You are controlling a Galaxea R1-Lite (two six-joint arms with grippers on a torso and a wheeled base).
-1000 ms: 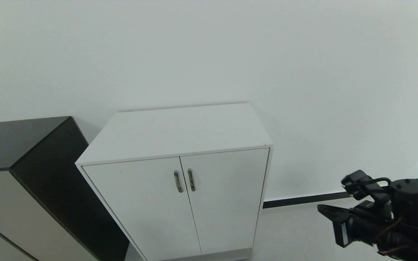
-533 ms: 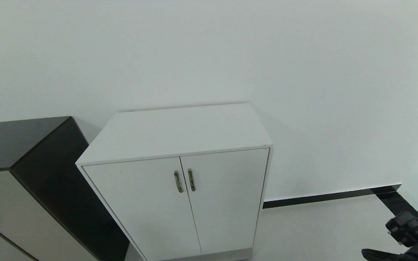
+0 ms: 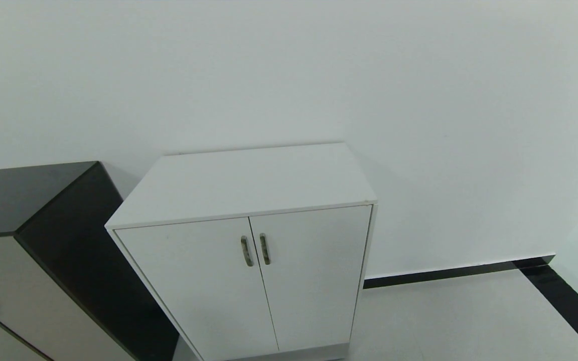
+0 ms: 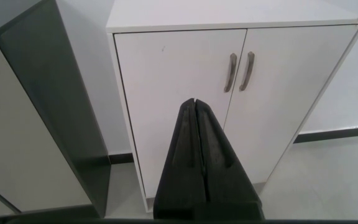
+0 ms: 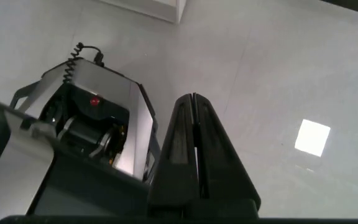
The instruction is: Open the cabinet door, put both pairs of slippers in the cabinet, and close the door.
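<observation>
Pale glossy floor carries white cabinet, doors shut, back against wall. Dark cabinet just beside it at 9 o'clock. Black strip on floor at 3 o'clock.

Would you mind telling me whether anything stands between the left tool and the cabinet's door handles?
Nothing visible does. The left tool, shut, faces the cabinet front, apart from it, with only open air between it and the two handles at the middle of the closed doors.
</observation>
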